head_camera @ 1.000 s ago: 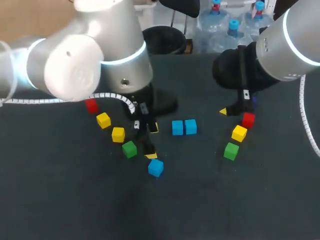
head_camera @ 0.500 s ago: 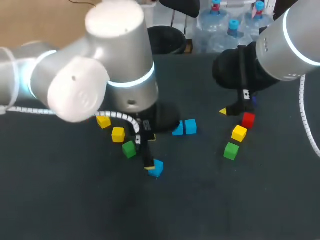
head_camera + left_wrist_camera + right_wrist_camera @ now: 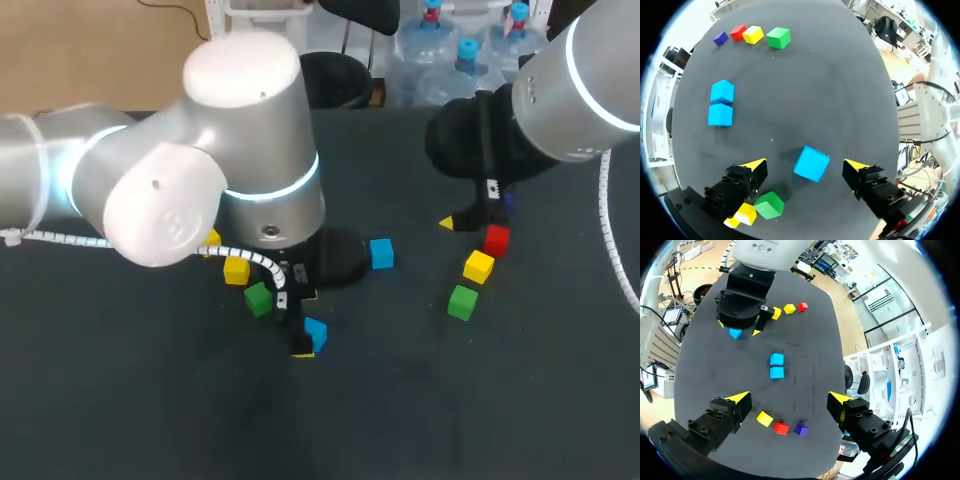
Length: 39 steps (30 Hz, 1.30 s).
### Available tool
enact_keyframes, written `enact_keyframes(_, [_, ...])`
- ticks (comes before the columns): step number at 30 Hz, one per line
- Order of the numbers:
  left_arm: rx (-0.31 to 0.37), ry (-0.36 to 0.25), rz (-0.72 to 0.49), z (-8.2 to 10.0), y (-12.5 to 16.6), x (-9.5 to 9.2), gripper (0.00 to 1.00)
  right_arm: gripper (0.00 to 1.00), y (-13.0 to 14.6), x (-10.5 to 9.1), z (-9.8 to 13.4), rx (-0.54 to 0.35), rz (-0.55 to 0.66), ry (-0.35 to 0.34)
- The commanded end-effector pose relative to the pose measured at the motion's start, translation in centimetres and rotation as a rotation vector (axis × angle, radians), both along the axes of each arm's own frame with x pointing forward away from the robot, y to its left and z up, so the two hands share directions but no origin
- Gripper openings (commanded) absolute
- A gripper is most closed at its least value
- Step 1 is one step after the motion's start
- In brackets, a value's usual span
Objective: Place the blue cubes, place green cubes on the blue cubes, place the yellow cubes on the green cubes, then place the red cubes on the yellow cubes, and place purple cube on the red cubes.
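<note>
My left gripper (image 3: 806, 163) hangs with jaws wide apart, a lone blue cube (image 3: 811, 164) on the table between them, touching neither. A pair of blue cubes (image 3: 721, 103) sits ahead. My right gripper (image 3: 788, 397), jaws apart, hovers over the red cube (image 3: 781, 428).

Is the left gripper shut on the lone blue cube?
No, the left gripper is open: the blue cube lies between its fingers with a clear gap on each side.
</note>
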<state>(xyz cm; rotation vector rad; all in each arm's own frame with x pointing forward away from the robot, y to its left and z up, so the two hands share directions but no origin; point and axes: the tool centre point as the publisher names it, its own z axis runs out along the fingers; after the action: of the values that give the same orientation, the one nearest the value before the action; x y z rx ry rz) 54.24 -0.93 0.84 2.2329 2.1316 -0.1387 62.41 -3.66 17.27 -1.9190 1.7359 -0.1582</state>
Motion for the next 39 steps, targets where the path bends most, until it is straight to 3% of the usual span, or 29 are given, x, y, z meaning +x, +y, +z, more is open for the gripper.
enact_keyframes(1, [0.005,0.003,-0.001,-0.6,-0.2,-0.1,1.0,1.0,0.0,-0.1,-0.1,0.001,-0.004,-0.006])
enact_keyframes(7, [0.004,0.003,-0.006,-0.8,-0.2,0.0,0.97,1.0,0.0,-0.1,-0.1,0.001,-0.004,-0.006])
enact_keyframes(9, [0.006,0.004,-0.008,-0.9,-0.2,0.0,0.77,1.0,0.0,-0.1,-0.1,0.001,-0.004,-0.006])
enact_keyframes(10, [0.009,0.007,-0.009,-0.9,-0.1,0.0,0.47,1.0,0.0,-0.1,-0.1,0.001,-0.004,-0.006])
enact_keyframes(11, [0.014,0.013,-0.011,-1.0,-0.1,0.0,0.33,1.0,0.0,-0.1,-0.1,0.001,-0.004,-0.006])
enact_keyframes(12, [0.019,0.02,-0.012,-1.1,0.0,0.0,0.29,1.0,0.0,-0.1,-0.1,0.001,-0.004,-0.006])
enact_keyframes(19, [0.021,0.049,-0.004,-1.2,0.2,0.0,0.21,1.0,0.0,-0.1,-0.1,0.001,-0.004,-0.006])
enact_keyframes(24, [0.02,0.07,-0.002,-1.3,0.2,0.0,0.0,1.0,0.0,-0.1,-0.1,0.001,-0.004,-0.006])
enact_keyframes(34, [0.011,0.095,0.064,-1.5,0.8,1.1,0.0,1.0,0.0,-0.1,-0.1,0.001,-0.004,-0.006])
enact_keyframes(39, [0.034,0.066,0.09,-2.2,1.6,2.5,0.0,1.0,0.0,-0.1,-0.1,0.001,-0.004,-0.006])
